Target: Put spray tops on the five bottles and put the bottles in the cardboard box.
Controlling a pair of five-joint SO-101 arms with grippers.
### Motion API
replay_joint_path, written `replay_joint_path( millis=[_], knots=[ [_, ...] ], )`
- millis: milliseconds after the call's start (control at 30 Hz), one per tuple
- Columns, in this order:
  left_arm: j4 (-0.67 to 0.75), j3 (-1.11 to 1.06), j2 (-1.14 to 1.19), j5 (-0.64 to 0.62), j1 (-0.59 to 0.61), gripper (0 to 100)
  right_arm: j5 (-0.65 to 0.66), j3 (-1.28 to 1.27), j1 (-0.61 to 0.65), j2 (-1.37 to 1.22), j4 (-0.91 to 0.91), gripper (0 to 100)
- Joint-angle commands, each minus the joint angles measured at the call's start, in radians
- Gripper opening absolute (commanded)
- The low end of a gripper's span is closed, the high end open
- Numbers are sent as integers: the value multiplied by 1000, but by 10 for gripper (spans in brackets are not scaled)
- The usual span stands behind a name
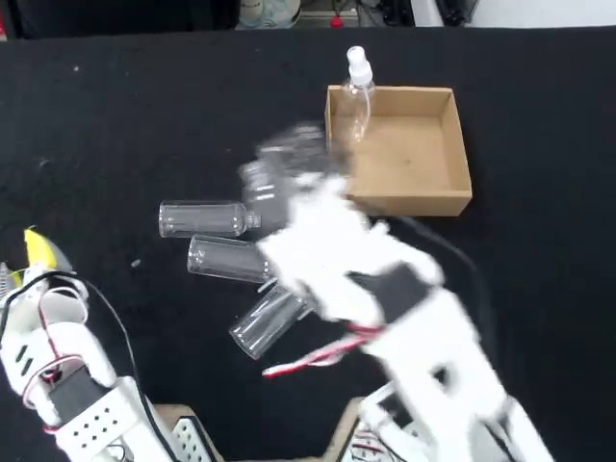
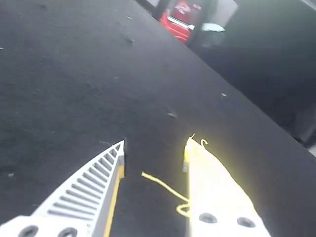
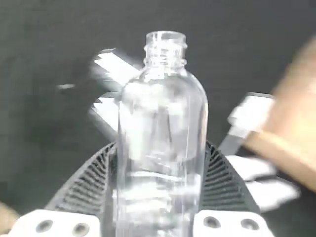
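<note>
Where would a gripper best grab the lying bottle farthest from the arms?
Probably mid-body on that bottle, coming straight down with the jaws straddling its width. It lies flat on its side, so the round wall is exposed on top, and the neck is narrow. Another bottle lies close beside it, leaving little finger room there.

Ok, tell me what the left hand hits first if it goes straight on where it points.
Probably only the black table: the open left hand points low across it, and the way looks free as far as shown.
</note>
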State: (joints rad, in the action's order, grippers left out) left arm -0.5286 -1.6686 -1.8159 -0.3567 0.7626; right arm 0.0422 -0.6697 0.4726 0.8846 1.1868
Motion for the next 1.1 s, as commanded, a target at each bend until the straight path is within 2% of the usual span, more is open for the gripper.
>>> replay_joint_path(
  millis=[0,100,167,267,367,533,767,833,967,1067],
  knots=[
    [-54,33,-8,100,-120,187,124,-19,-348,156,157,106],
    [-60,24,-8,186,-239,187,253,-77,-644,156,186,106],
    [-74,15,-8,256,-321,187,336,-147,-813,124,143,106],
    [-121,16,-8,342,-443,187,427,-277,-974,36,17,106],
    [-160,10,-8,405,-542,187,470,-344,-1069,-73,-89,106],
    [-166,-28,-8,494,-638,187,476,-346,-1155,-232,-170,106],
    [-172,-30,-8,519,-645,187,477,-326,-1169,-446,-242,112],
    [-173,-30,-8,519,-645,187,476,-291,-1169,-509,-242,159],
    [-173,-30,-8,519,-644,187,476,-179,-1171,-604,-158,319],
    [-173,-30,-8,520,-644,187,470,-47,-1166,-634,18,339]
  ],
)
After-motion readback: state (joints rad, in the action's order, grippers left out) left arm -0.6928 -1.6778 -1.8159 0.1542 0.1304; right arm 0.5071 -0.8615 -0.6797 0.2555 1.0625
